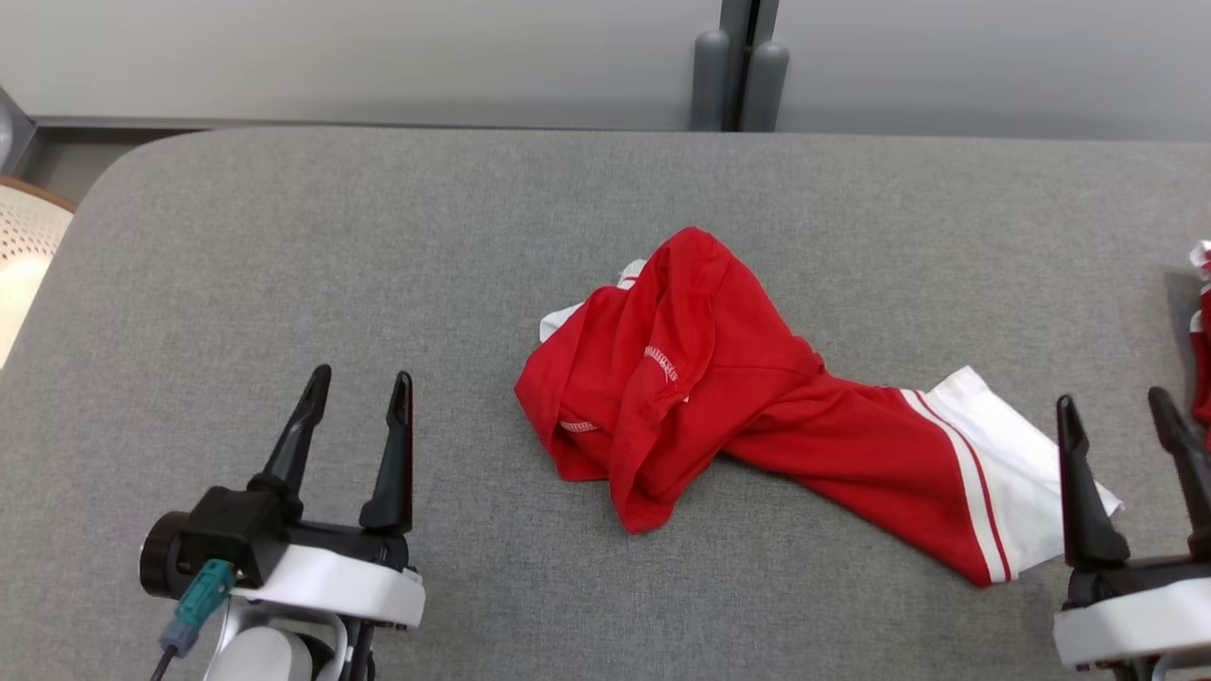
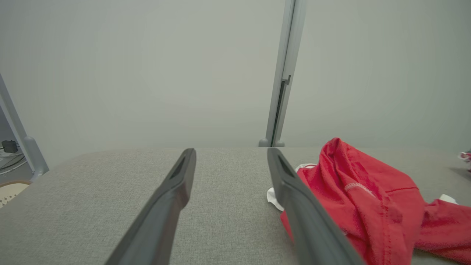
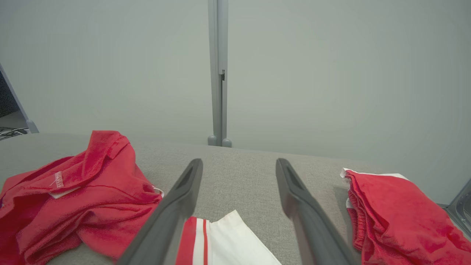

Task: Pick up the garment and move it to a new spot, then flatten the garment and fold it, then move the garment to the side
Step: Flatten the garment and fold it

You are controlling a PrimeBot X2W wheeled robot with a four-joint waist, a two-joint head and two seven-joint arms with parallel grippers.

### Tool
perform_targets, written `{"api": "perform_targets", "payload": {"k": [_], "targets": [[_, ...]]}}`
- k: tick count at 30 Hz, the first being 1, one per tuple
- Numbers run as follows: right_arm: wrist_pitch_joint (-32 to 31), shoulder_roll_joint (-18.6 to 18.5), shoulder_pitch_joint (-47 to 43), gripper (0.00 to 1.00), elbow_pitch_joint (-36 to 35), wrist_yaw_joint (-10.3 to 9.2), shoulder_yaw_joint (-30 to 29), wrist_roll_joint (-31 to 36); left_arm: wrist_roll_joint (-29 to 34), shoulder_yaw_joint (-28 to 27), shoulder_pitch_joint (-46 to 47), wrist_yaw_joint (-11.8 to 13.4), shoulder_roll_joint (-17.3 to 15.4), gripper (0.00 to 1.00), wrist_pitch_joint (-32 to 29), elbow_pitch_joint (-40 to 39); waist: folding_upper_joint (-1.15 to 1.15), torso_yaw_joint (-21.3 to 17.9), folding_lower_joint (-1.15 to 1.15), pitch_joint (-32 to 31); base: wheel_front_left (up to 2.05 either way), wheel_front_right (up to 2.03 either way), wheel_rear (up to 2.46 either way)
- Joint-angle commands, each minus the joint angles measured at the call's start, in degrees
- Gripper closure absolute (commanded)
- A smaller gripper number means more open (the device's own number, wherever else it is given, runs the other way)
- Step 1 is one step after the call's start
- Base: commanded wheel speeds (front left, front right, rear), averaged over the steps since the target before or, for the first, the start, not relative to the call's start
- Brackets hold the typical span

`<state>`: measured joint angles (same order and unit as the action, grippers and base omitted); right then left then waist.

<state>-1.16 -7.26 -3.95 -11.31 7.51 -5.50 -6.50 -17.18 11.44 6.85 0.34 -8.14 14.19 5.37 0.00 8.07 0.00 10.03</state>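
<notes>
While the left pincer [image 1: 362, 374] sits wide open and empty over the tabletop's [image 1: 378, 236] left side, the crumpled red garment [image 1: 719, 378] lies mid-tabletop. Its white striped end reaches the right pincer [image 1: 1113, 397], also spread wide, gripping nothing. Another red cloth [image 1: 1202, 350] lies at the far right edge.

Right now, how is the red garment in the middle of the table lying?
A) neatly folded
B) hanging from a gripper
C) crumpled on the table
C: the red garment lies bunched and twisted on the grey table, while the left gripper and right gripper are open, holding nothing.
</notes>
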Motion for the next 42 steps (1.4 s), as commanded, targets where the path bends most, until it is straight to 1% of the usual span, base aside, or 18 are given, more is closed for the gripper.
{"api": "perform_targets", "payload": {"k": [1,6,15,17,21,23,27,31,35,39,40,41,42], "targets": [[-0.82,0.38,-1.65,0.00,-1.27,-0.05,0.21,0.29,0.48,0.28,-0.86,0.43,-0.22,0.00,-0.22,0.05,0.00,-0.27,0.00,-1.67,0.00,0.00,0.00],[-2.29,1.60,-4.18,0.00,-3.67,-0.05,0.89,0.24,0.61,0.98,-1.95,0.83,-0.34,0.00,-0.61,-0.12,0.00,-0.28,0.00,-2.58,0.00,0.00,0.00],[-2.95,2.16,-4.91,0.00,-4.58,-0.05,0.68,0.20,0.90,1.83,-1.05,1.26,-0.40,0.00,-0.98,-0.30,0.00,-0.10,0.00,-2.17,0.00,0.00,0.00],[-3.02,2.23,-4.91,0.00,-4.61,-0.05,0.67,0.16,1.04,2.13,-0.77,1.08,-0.41,0.00,-0.97,-0.43,0.00,-0.07,0.00,-2.05,0.00,0.00,0.00],[-3.33,2.68,-4.36,0.00,-5.24,-0.05,0.64,0.43,1.53,4.49,1.61,-0.51,0.25,0.00,-1.67,-0.95,0.00,0.02,0.00,-1.01,0.00,0.00,0.00],[-3.48,2.74,-3.64,0.00,-5.13,-0.05,0.73,0.14,1.57,6.36,3.55,-1.87,0.88,0.00,-2.83,-0.51,0.00,-0.11,0.00,-0.32,0.00,0.00,0.00],[-3.77,2.81,-2.79,0.00,-4.82,-0.05,1.03,-0.15,2.35,12.03,7.87,-4.55,2.24,0.00,-7.23,1.37,0.00,-0.75,0.00,1.21,0.00,0.00,0.00],[-3.83,2.92,-1.73,0.00,-4.26,-0.05,1.50,-0.62,2.60,17.89,11.19,-6.27,2.85,0.00,-13.98,5.41,0.00,-1.87,0.00,2.50,0.00,0.00,0.00],[-3.47,3.15,-1.06,0.00,-3.63,-0.04,1.76,-0.79,3.06,20.92,14.22,-6.74,3.03,0.00,-19.19,8.91,0.00,-2.95,0.00,3.37,0.00,0.00,0.00],[-2.98,3.32,-0.70,0.00,-3.25,-0.04,1.58,-1.09,4.06,20.97,15.81,-5.33,2.54,0.00,-21.51,10.84,0.00,-3.68,0.00,3.99,0.00,0.00,0.00],[-2.87,3.33,-0.68,0.00,-3.21,-0.04,1.47,-1.09,4.26,20.81,16.03,-4.92,2.38,0.07,-21.61,10.92,0.00,-3.77,0.00,4.12,0.00,0.00,0.00],[-2.78,3.38,-0.68,0.00,-3.17,-0.05,1.42,-1.09,4.48,20.55,16.29,-4.41,2.29,0.29,-21.31,10.77,0.00,-3.80,0.00,4.22,0.00,0.00,0.00],[-2.79,3.41,-0.69,0.00,-3.13,-0.04,1.30,-1.04,4.68,20.48,16.34,-4.07,2.13,1.00,-21.37,10.78,0.00,-3.79,0.00,4.29,0.00,0.00,0.00]]}}
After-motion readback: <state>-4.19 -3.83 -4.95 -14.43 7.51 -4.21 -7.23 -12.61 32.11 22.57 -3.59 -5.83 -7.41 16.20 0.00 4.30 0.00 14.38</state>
